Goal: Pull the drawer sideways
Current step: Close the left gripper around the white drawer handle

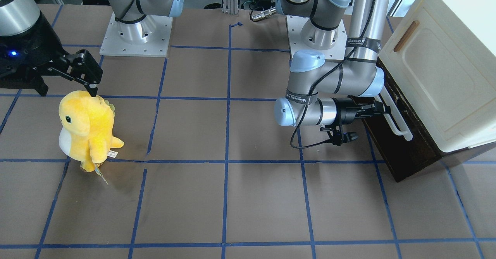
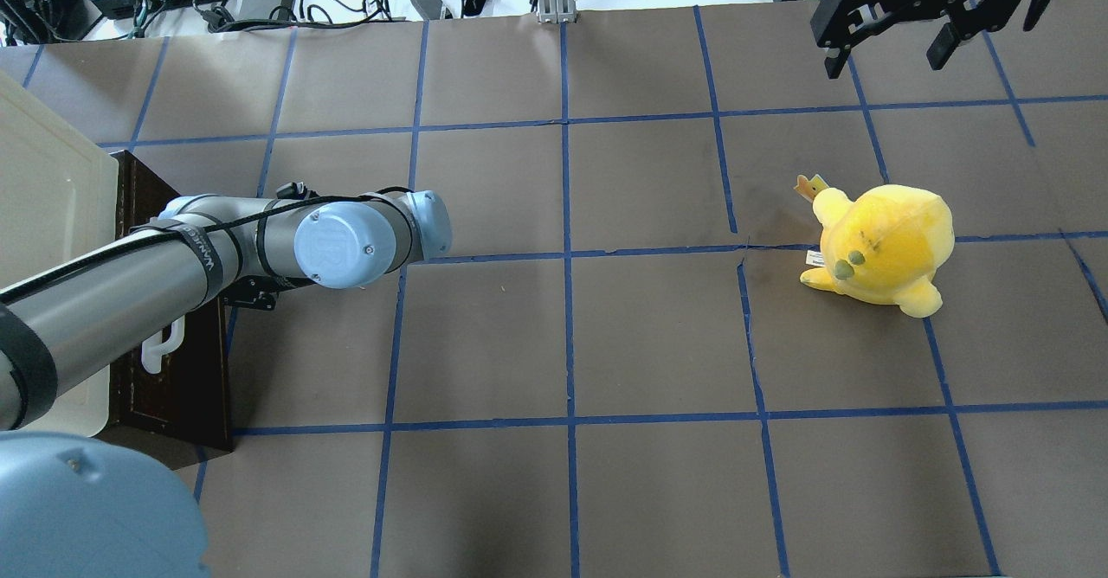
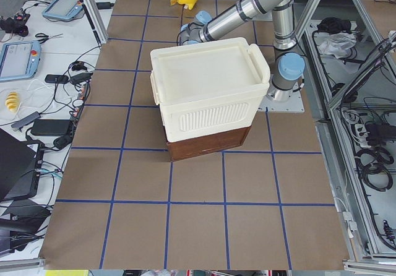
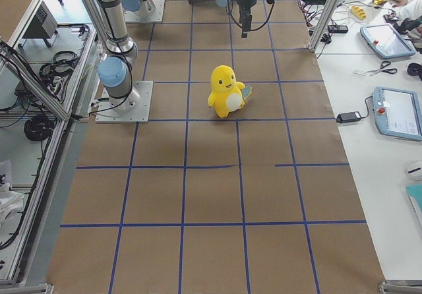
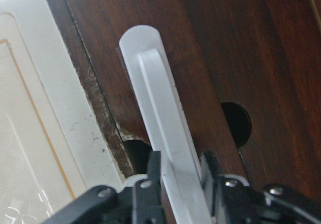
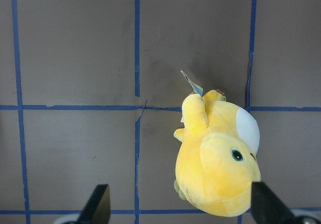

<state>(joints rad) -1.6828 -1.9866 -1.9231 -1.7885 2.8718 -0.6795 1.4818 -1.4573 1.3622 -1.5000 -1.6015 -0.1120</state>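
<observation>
The drawer's dark brown front (image 1: 405,154) sits low under the cream cabinet (image 1: 438,76) at the table's end on my left side. Its long white bar handle (image 1: 401,129) runs along the front. My left gripper (image 1: 383,107) is shut on that handle. In the left wrist view the black fingers (image 5: 153,176) clamp the white bar (image 5: 155,93) from both sides against the brown front (image 5: 241,58). None of the drawer's pale inside shows. My right gripper (image 2: 887,59) is open and empty, hanging above the table far from the drawer.
A yellow plush toy (image 1: 87,129) stands on the brown, blue-taped table (image 1: 232,197) beneath the right gripper; it also shows in the right wrist view (image 6: 215,163). The cabinet door with its small brown handle (image 1: 406,36) is above the drawer.
</observation>
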